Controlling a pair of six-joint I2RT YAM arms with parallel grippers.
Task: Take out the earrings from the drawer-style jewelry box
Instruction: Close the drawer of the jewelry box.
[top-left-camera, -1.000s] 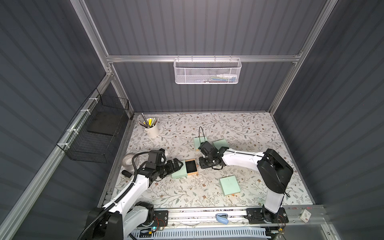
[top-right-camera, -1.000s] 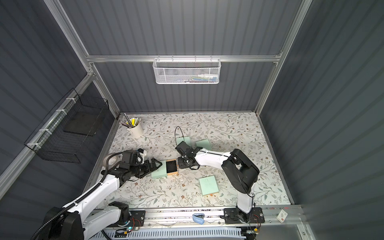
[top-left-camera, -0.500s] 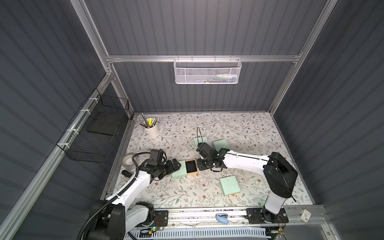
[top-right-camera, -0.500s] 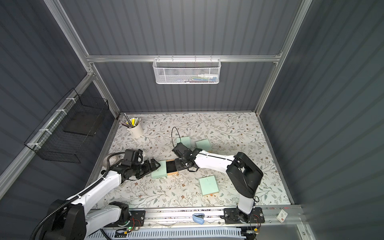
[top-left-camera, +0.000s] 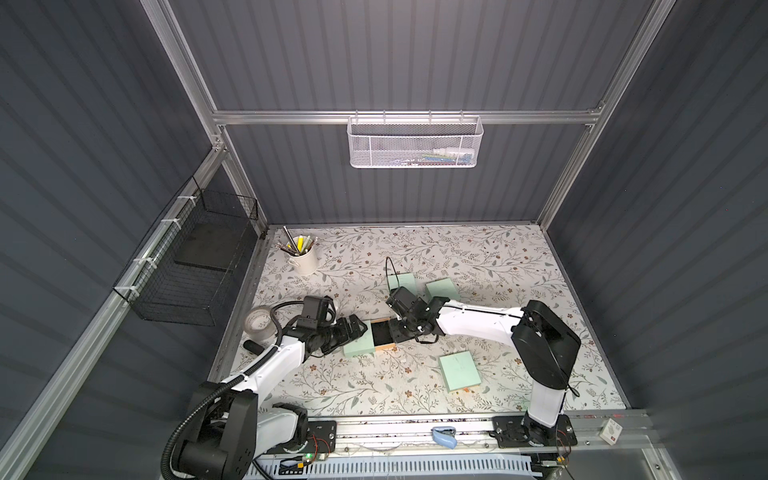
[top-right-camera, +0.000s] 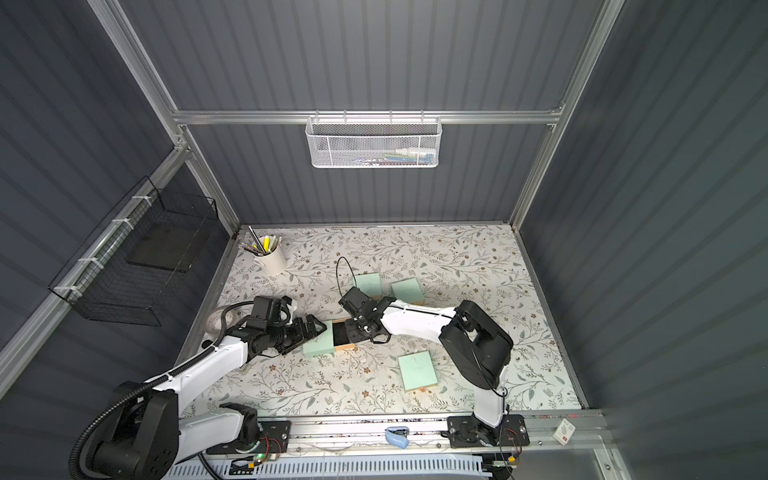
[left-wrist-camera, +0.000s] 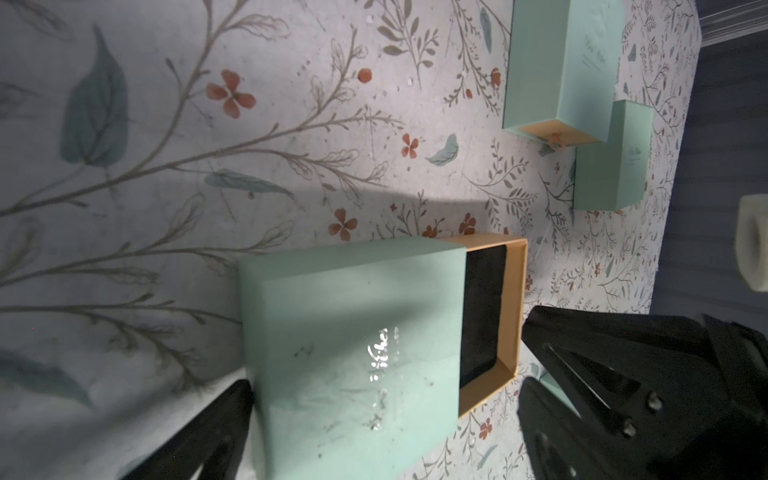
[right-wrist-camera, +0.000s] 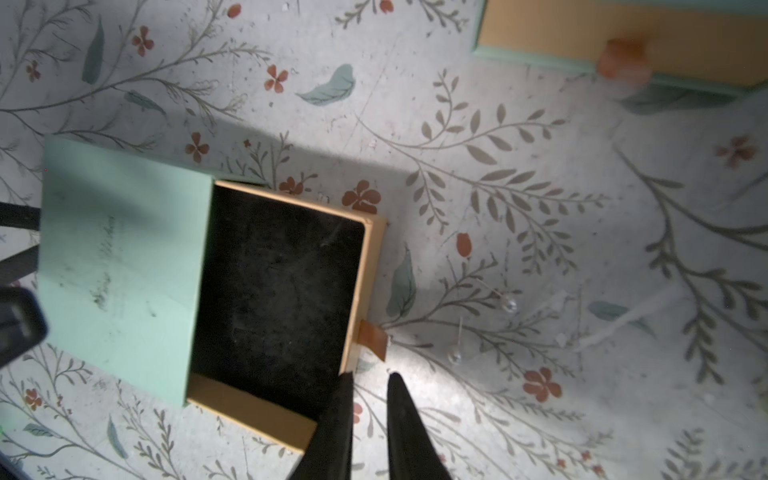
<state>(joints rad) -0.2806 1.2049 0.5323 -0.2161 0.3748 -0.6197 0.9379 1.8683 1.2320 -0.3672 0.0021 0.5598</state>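
Silvery cursive script on the mint-green card sleeve (left-wrist-camera: 353, 332) of the jewelry box is too smeared to read. The left fingers (left-wrist-camera: 216, 428) are spread wide at the sleeve's closed end, one tip at its corner, gripping nothing. The right fingers (right-wrist-camera: 338, 419) stand a narrow slit apart and empty, one tip at the corner of the pulled-out kraft-card drawer (right-wrist-camera: 249, 411), which has a black velvety lining (right-wrist-camera: 282, 291). The earrings (right-wrist-camera: 509, 305), two clear beads on thin pins, lie on the floral table (right-wrist-camera: 540, 124) just beside the drawer's tab (right-wrist-camera: 374, 336).

Floral tabletop (top-left-camera: 498, 257) bears mint boxes (top-left-camera: 460, 371) (one open); pen cup (top-left-camera: 303, 262); tape roll (top-left-camera: 259, 326); earrings (right-wrist-camera: 509, 305).
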